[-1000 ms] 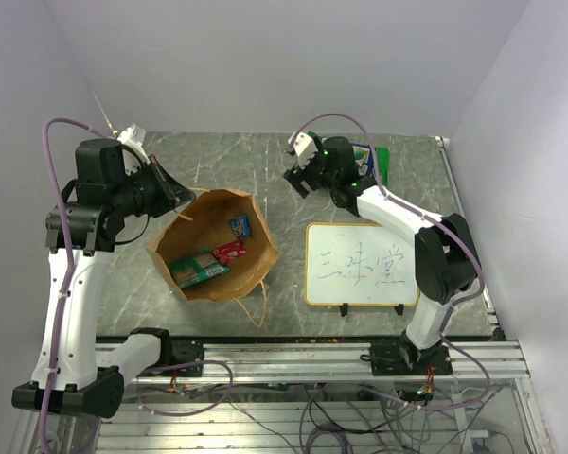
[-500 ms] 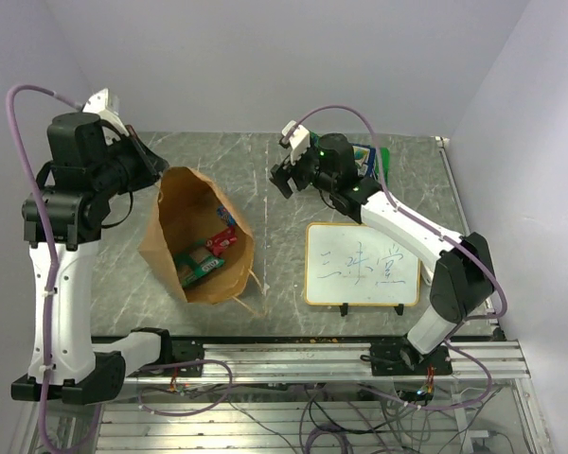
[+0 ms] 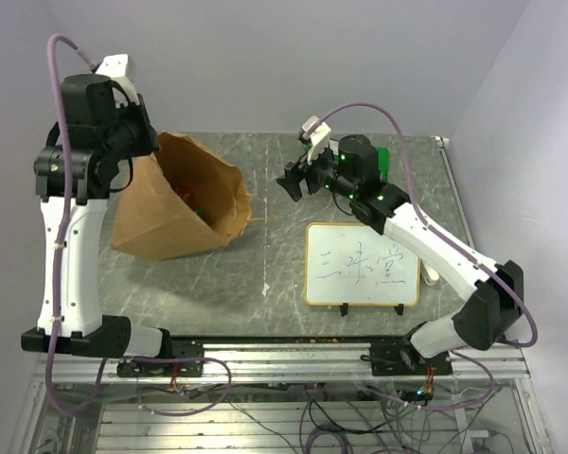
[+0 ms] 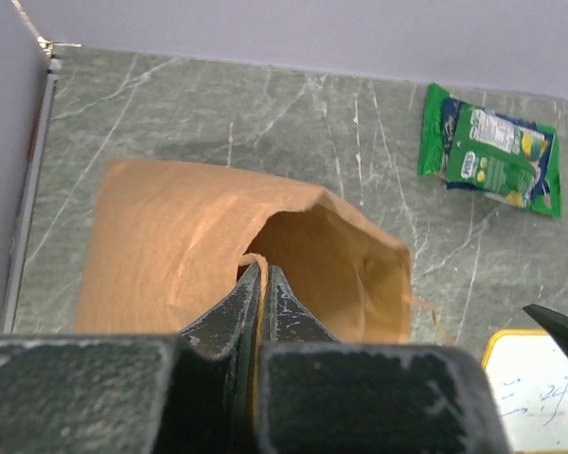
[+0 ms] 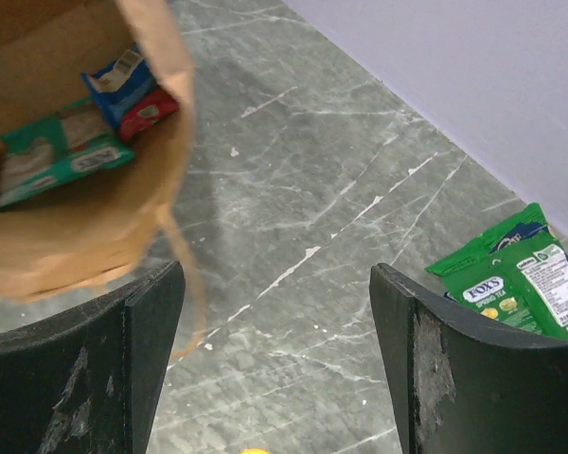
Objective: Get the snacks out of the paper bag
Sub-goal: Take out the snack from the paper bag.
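left wrist: left gripper (image 4: 261, 276) clamped on paper bag (image 4: 161, 236) handle, bag tipped near tabletop's (image 4: 265, 113) far-left corner.
right gripper (image 5: 276, 284) spread wide, empty; snacks (image 5: 71, 132) inside the paper bag, green packet (image 5: 521, 274) at far edge.

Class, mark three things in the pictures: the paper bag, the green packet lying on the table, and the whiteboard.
paper bag (image 3: 166, 222): top external view, brown side wall.
green packet (image 4: 500, 153): left wrist view, printed front.
whiteboard (image 3: 363, 263): top external view, white writing surface.
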{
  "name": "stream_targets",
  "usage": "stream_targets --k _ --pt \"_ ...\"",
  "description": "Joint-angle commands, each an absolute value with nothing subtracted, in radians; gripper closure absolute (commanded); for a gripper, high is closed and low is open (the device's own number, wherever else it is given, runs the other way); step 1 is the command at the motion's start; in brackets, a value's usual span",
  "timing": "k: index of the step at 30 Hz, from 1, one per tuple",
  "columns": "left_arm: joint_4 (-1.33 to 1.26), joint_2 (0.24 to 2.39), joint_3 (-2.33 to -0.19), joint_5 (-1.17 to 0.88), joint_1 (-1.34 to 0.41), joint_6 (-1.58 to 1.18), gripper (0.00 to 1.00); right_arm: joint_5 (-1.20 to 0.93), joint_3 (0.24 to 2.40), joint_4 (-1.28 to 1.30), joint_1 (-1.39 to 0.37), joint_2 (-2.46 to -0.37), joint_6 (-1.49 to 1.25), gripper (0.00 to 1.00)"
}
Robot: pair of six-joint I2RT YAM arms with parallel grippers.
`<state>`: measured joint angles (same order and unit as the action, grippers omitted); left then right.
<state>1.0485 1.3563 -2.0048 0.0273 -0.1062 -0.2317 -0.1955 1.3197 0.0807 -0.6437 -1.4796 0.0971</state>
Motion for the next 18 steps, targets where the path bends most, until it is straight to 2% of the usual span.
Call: stream_targets --k 1,11,15,18 --pt "0.937 1.380 -1.992 -0.092 -0.142 -0.161 0.93 -0.212 1.277 0.120 -0.649 -1.422 0.070 0.21" --pt "0.746 1.133 -1.440 -0.440 -0.147 -0.410 0.93 -0.325 1.122 0.117 -0.719 -1.270 0.103 0.22" --pt "0.726 1.002 -1.278 -0.489 -0.147 -0.483 0.93 -0.372 1.062 0.111 -0.803 -1.216 0.155 0.24" --pt "0.767 0.951 -1.252 -0.475 -0.147 -0.512 0.93 -0.399 1.021 0.084 -0.881 -1.191 0.232 0.24"
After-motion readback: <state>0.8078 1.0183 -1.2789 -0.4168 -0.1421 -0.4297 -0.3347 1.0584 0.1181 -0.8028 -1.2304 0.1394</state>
